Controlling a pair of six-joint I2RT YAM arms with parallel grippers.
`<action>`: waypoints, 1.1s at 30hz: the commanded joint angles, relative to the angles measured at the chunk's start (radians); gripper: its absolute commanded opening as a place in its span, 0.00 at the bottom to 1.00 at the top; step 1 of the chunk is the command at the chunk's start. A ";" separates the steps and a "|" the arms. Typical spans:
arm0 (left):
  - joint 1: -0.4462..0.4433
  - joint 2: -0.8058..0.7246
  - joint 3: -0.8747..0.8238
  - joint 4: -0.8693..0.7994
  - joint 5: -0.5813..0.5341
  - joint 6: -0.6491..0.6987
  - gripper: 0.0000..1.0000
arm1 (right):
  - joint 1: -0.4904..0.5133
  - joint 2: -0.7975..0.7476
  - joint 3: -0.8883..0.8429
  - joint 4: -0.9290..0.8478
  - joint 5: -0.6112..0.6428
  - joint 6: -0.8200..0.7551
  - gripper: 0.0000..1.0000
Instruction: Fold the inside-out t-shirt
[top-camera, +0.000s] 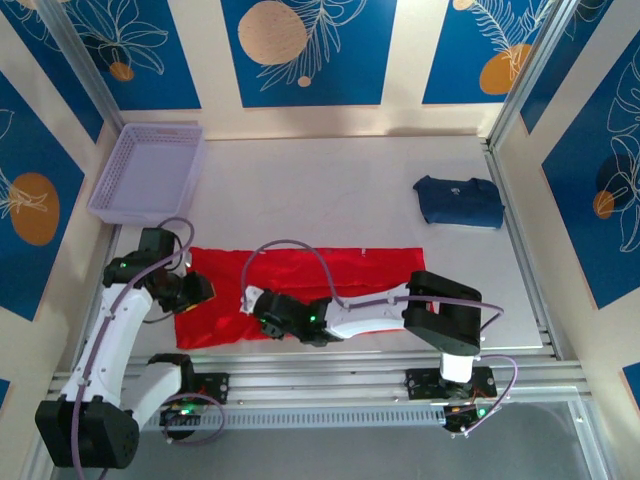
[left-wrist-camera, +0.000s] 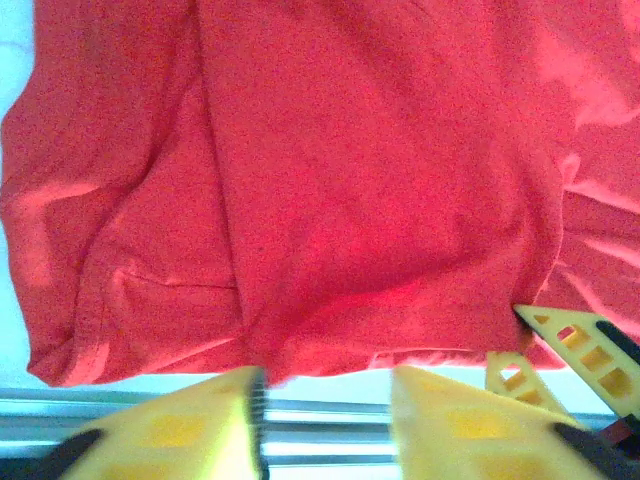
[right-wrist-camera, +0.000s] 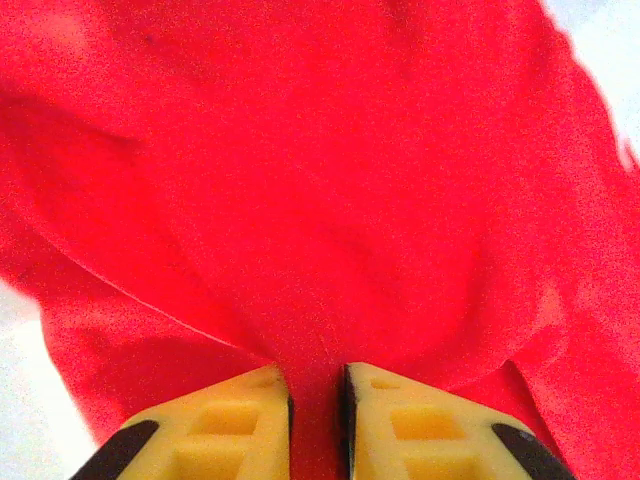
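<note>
The inside-out t-shirt (top-camera: 320, 275) is bright red and lies as a long band across the near part of the table. My left gripper (top-camera: 192, 290) hovers at its left end. In the left wrist view the left gripper (left-wrist-camera: 325, 378) is open; table and rail show between the yellow fingers (left-wrist-camera: 180, 425), and the t-shirt's hem (left-wrist-camera: 350, 250) lies just beyond the tips. My right gripper (top-camera: 258, 308) sits at the shirt's near edge, left of centre. In the right wrist view the right gripper (right-wrist-camera: 318, 378) is slightly open, with red cloth (right-wrist-camera: 320, 200) showing between its fingers.
A lavender basket (top-camera: 150, 170) stands at the back left. A folded dark navy garment (top-camera: 458, 200) lies at the back right. An aluminium rail (top-camera: 350, 365) runs along the table's near edge, close to the shirt's hem.
</note>
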 joint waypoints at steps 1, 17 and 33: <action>0.010 -0.019 0.039 -0.026 -0.036 -0.016 0.46 | 0.009 -0.044 -0.021 -0.058 -0.081 0.011 0.32; -0.052 0.048 -0.098 0.474 -0.088 -0.212 0.67 | -0.192 -0.156 0.027 -0.055 -0.526 0.222 0.48; 0.014 0.283 -0.137 0.669 -0.387 -0.127 1.00 | -0.300 0.117 0.171 -0.109 -0.688 0.433 0.37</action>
